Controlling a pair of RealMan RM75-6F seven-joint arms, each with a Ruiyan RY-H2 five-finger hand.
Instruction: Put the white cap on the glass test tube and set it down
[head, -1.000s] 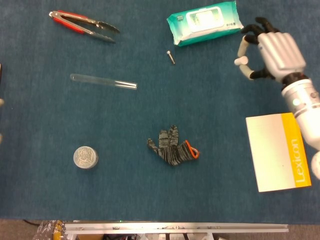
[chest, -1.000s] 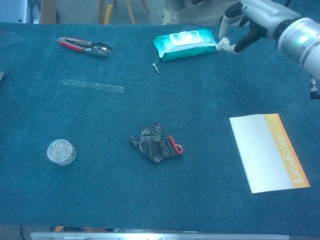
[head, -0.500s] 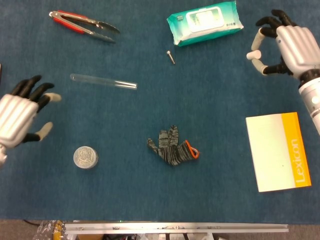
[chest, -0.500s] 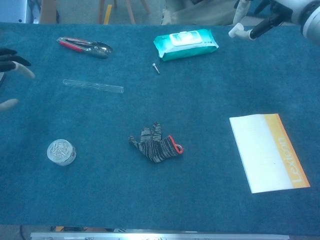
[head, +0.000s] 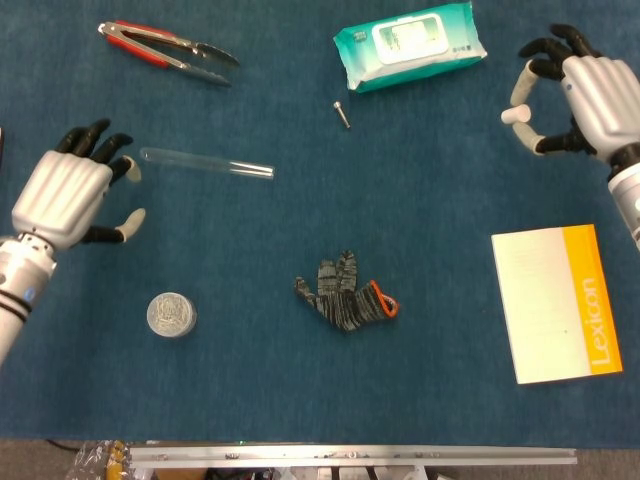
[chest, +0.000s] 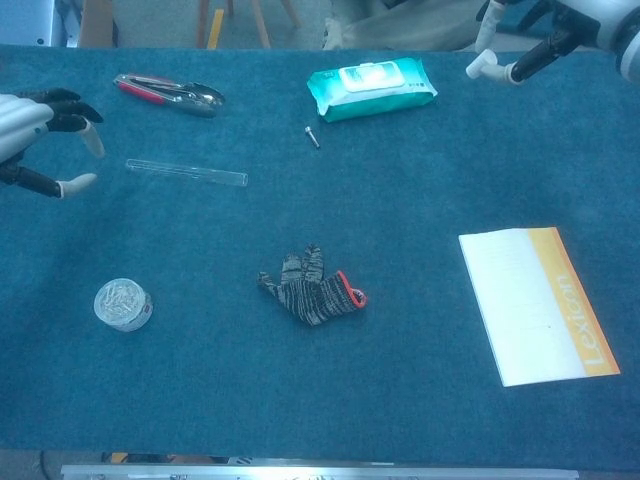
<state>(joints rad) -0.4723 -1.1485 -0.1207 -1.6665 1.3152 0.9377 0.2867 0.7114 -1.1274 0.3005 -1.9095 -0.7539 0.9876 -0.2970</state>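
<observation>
Two robot hands hover: left robot hand (head: 68, 195), fingers spread and empty, just beside the tube (head: 206, 163), which lies lengthwise away from it on the counter (head: 420, 200). Right robot hand (head: 575, 95) pinches the cap (head: 516, 115), well apart.

A dark blue-green cloth covers the table (chest: 420, 170) from edge to edge, with a soft, even texture. Along the near edge runs a pale metal rail (head: 350, 456). Beyond the far edge, in the chest view, there is a light floor (chest: 150, 25), some wooden furniture legs (chest: 262, 20) and a yellow strip (chest: 215, 28). The light is even and diffuse, without hard shadows.
</observation>
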